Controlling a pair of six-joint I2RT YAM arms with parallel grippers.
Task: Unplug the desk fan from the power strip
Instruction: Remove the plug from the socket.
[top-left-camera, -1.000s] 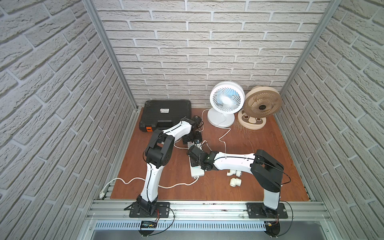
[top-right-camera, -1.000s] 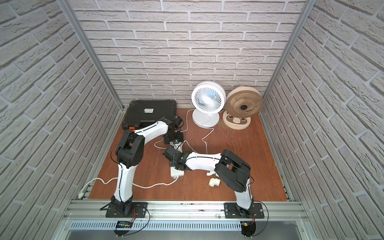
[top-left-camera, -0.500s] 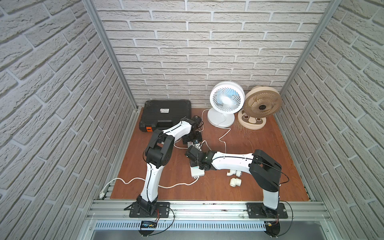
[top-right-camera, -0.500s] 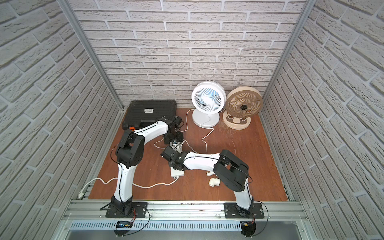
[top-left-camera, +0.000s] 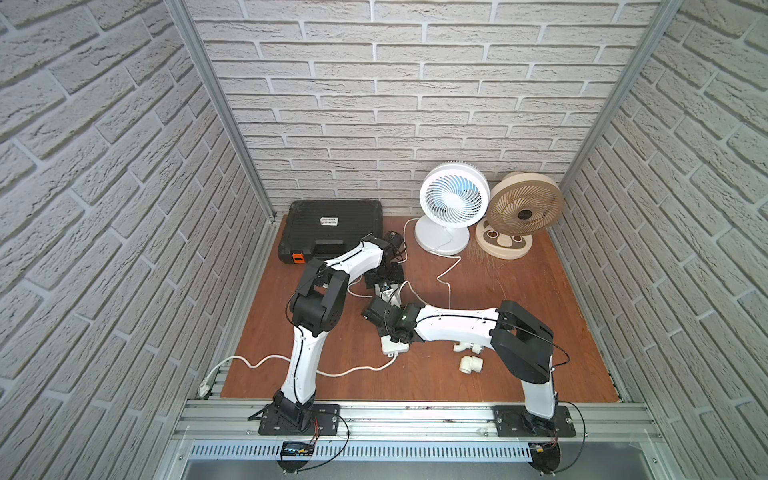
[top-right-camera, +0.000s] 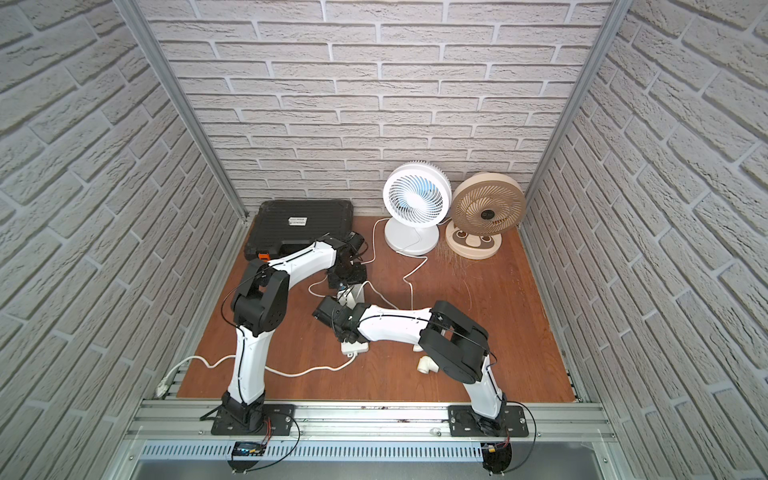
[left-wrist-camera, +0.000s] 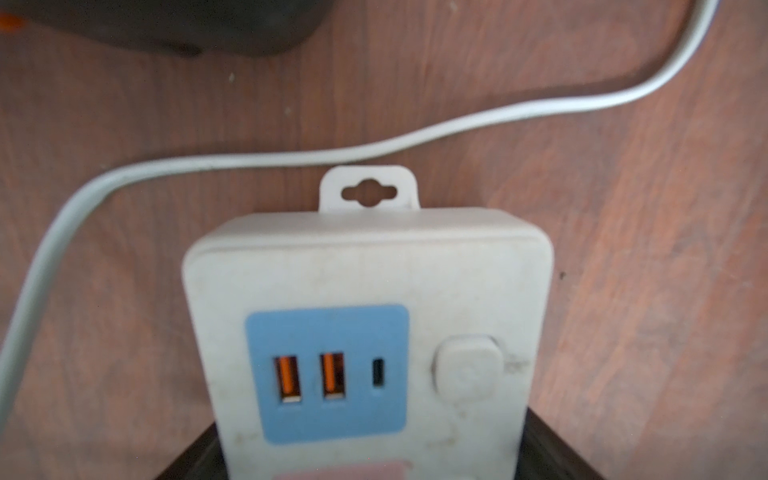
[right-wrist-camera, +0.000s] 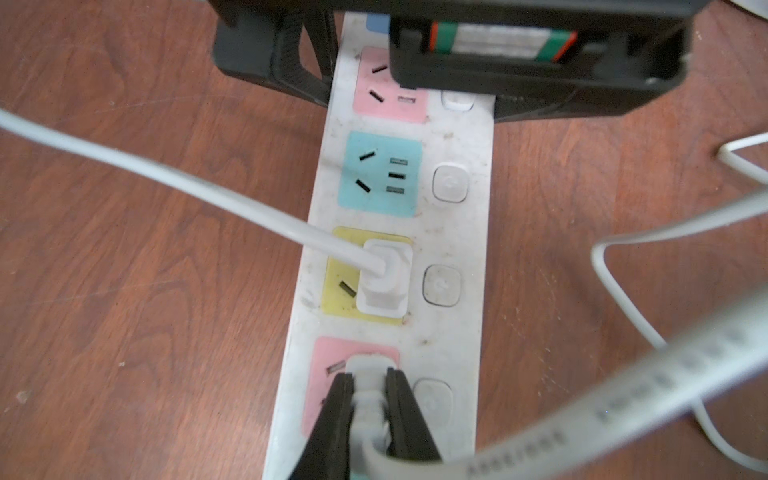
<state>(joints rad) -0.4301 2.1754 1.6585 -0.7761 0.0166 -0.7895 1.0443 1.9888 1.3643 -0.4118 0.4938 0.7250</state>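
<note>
Clamping plug (right-wrist-camera: 368, 399) in power strip (right-wrist-camera: 453, 232), right end effector (right-wrist-camera: 370, 409); left end effector's state unclear

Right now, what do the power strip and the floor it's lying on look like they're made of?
The power strip: probably molded plastic, matte white and scuffed with grime, with flat pastel socket panels and rounded corners. The floor: reddish-brown wood grain, smooth with a slight sheen; it could be laminate or veneer rather than solid wood.

Both top views look steeply down from above the front rail at the whole brick-walled cell (near-identical framing). Each wrist camera sits close above the power strip (left-wrist-camera: 365, 332), looking along it the same way; both show its pink socket (right-wrist-camera: 390, 85).
</note>
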